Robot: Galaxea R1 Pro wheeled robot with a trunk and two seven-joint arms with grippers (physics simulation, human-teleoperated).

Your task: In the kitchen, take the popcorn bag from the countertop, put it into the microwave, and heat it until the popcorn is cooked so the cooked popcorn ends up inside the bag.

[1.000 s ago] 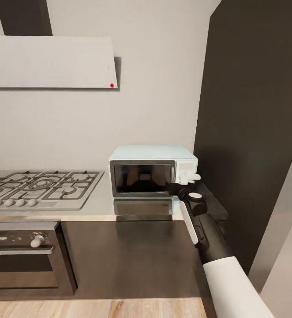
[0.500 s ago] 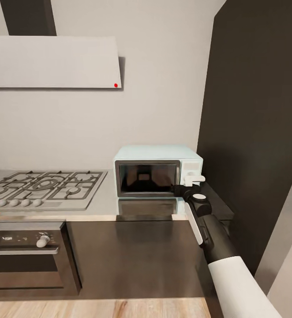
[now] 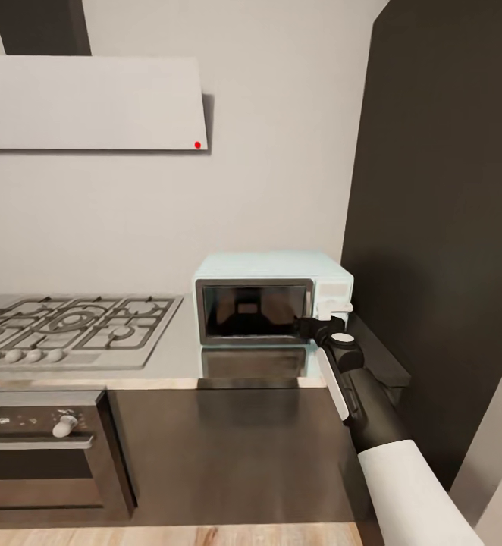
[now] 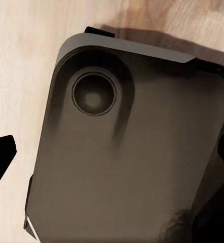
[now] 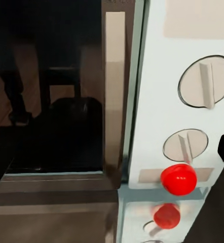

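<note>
My right gripper (image 3: 328, 311) at the microwave (image 3: 270, 296) control panel, finger spread unclear, nothing visibly held, microwave door shut, red light (image 5: 178, 179) below two knobs, microwave on the countertop (image 3: 177, 350) right of the gas hob (image 3: 73, 327)

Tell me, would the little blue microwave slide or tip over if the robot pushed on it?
The microwave probably won't tip: it looks wide, low and flat-bottomed. It might slide a bit, since the countertop is glossy enough to mirror it. The right gripper sits at the knob panel, where a push could perhaps twist the box a little.

Right arm (image 3: 372, 413): black forearm, white sleeve, prob. plastic.
</note>
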